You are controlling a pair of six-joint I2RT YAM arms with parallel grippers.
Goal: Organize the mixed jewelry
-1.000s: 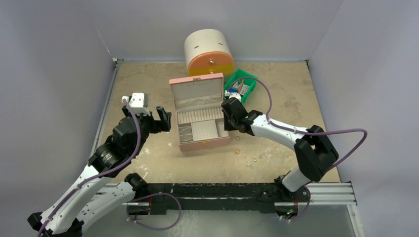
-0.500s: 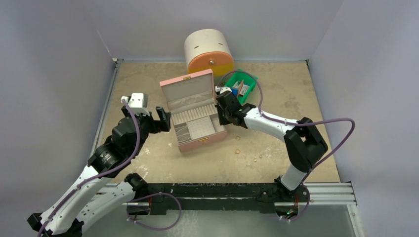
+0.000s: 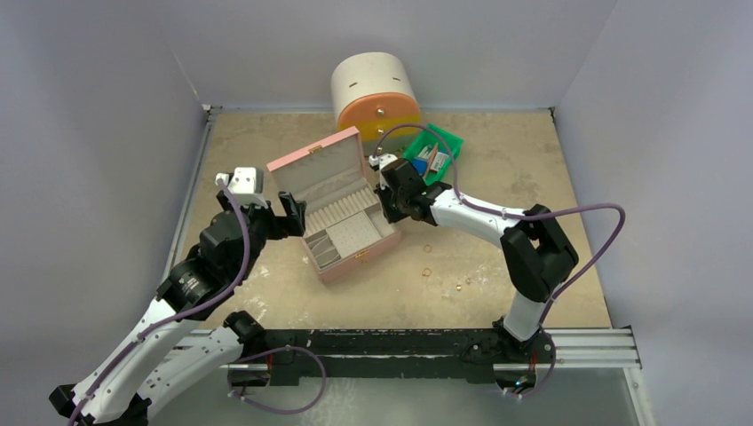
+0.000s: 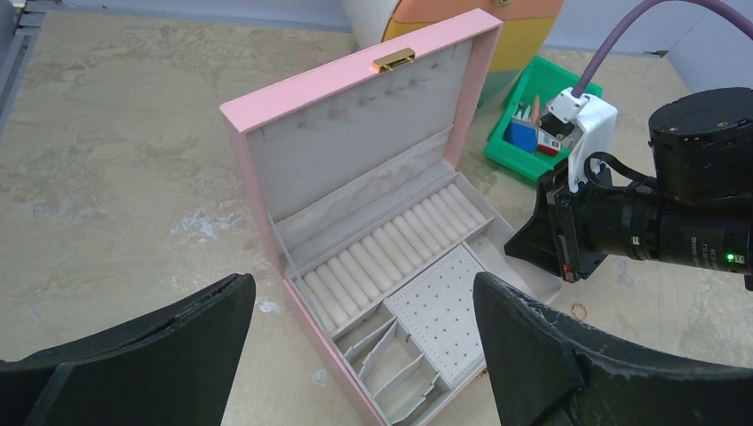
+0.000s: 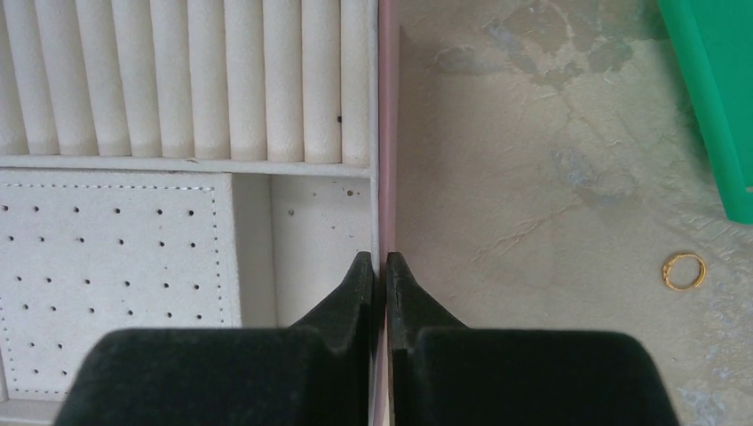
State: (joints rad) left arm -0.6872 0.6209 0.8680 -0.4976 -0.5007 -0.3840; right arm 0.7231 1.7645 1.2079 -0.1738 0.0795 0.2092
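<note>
An open pink jewelry box (image 3: 316,169) with a pale lining stands mid-table, turned at an angle. My right gripper (image 3: 388,206) is shut on the box's right wall (image 5: 387,133), one finger inside and one outside, as the right wrist view (image 5: 380,259) shows. My left gripper (image 3: 289,213) is open and empty just left of the box; in the left wrist view (image 4: 361,288) it hovers over the box (image 4: 355,160). Tiny gold rings (image 3: 427,272) and studs (image 3: 463,283) lie on the table right of the box. One ring shows in each wrist view (image 5: 684,271) (image 4: 579,311).
A cream and orange round drawer unit (image 3: 376,93) stands at the back. A green bin (image 3: 432,153) with coloured items sits just right of the box and behind my right arm. Grey walls close in the table on three sides.
My right gripper has dragged the box's right wall to the left and away, turning the box counter-clockwise and moving it toward my left gripper. The left arm has barely moved.
</note>
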